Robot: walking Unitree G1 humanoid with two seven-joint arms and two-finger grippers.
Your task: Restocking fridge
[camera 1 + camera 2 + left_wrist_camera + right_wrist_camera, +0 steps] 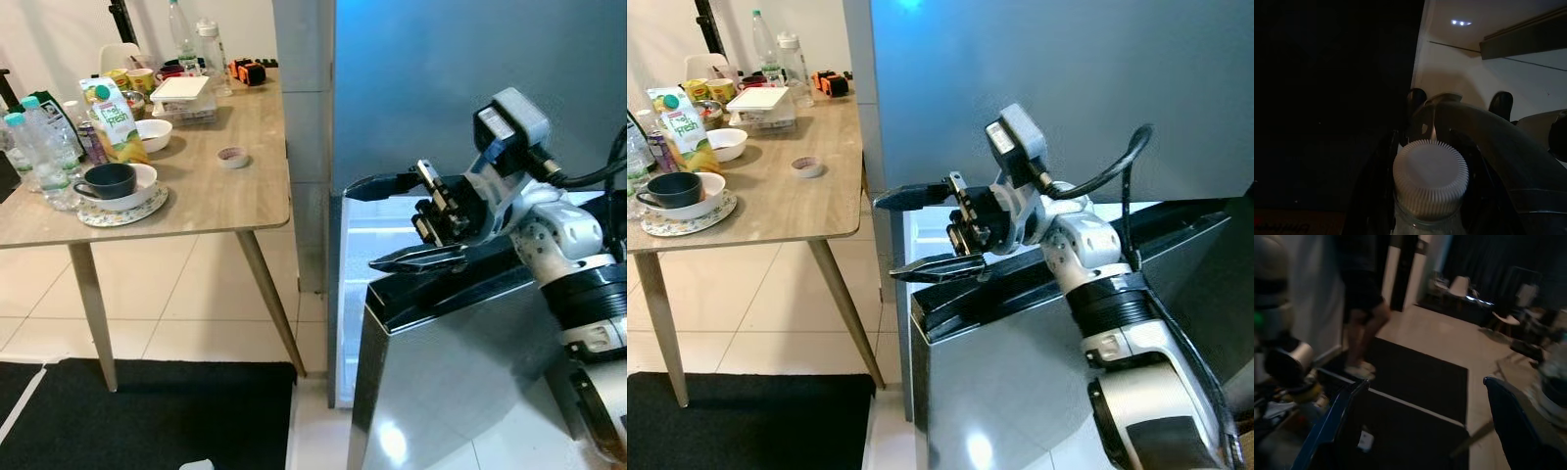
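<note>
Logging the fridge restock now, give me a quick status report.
Right gripper open, at top edge of the open fridge door. Left gripper shut on white-capped bottle. More bottles and a juice carton wait on the table.

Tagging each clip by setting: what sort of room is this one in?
Likely a home kitchen or dining area: a fridge door stands open under the right gripper, beside a wooden table crowded with a juice carton, bowls and water bottles.

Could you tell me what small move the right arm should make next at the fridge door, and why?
Probably swing the silver fridge door a little wider. The right gripper sits at the door's dark top edge with its jaws open, the door stands only partly ajar, and the left gripper already holds a clear bottle with a white ribbed cap that needs room to go in.
</note>
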